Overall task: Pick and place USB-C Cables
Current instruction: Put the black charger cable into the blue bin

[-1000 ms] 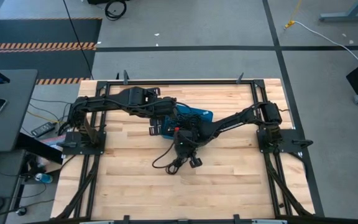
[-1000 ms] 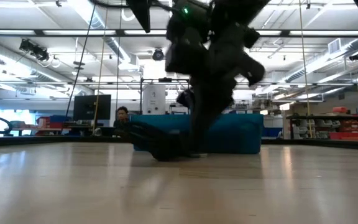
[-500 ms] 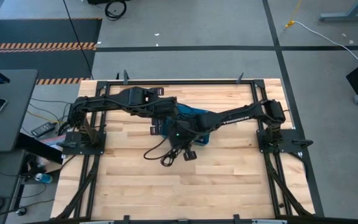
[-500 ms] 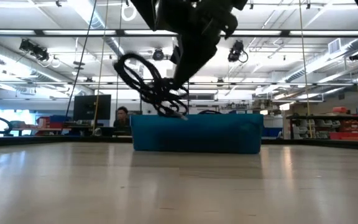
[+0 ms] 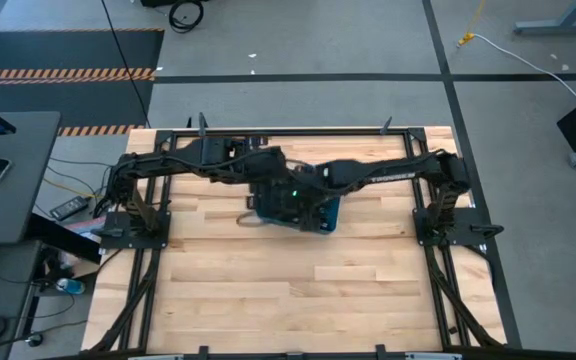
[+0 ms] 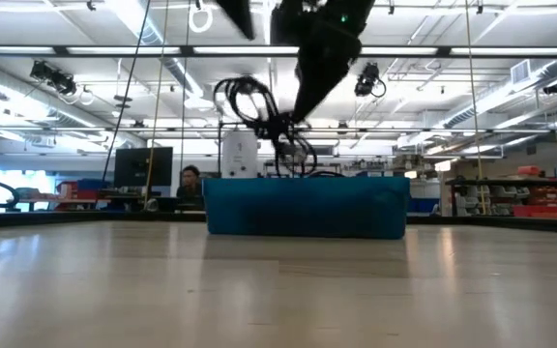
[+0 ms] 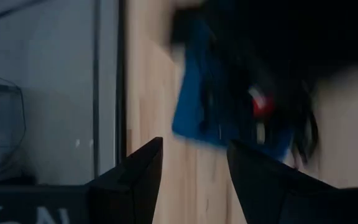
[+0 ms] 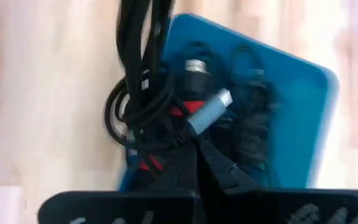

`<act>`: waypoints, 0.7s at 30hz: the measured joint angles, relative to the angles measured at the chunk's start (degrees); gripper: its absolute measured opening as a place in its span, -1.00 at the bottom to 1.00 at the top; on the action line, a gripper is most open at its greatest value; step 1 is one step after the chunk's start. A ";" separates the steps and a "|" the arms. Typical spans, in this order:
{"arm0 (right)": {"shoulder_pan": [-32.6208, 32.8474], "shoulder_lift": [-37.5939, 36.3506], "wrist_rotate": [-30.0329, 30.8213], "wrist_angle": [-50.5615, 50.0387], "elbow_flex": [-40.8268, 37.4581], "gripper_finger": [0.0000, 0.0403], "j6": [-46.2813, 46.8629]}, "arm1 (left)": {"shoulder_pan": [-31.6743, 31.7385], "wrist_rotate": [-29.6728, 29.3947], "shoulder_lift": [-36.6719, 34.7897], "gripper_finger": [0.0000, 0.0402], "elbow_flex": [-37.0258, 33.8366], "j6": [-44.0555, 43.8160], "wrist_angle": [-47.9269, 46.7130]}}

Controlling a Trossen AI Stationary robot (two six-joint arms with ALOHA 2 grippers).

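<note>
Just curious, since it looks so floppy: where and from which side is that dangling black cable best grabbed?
Probably at the bunched middle, from above. The right hand pinches the USB-C cable there, so its loose loops and silver plug hang clear over the blue bin. The left hand waits open nearby.

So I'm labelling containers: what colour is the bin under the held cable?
Blue. The bin shows best in the right wrist view, below the cable in the right gripper.
</note>
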 joint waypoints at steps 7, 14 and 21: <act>-2.97 -3.50 1.91 -4.56 0.15 -1.00 0.92 | -0.11 -9.19 -5.13 -0.16 -0.20 1.37 -1.33; -5.26 -4.47 2.29 -6.24 0.22 -1.00 1.48 | -0.19 -13.36 -13.10 -0.21 -0.31 -5.14 -5.11; -6.74 -4.53 4.88 -8.67 -0.31 -1.00 9.08 | -0.10 -21.34 -19.32 -0.23 -0.31 -14.52 -11.99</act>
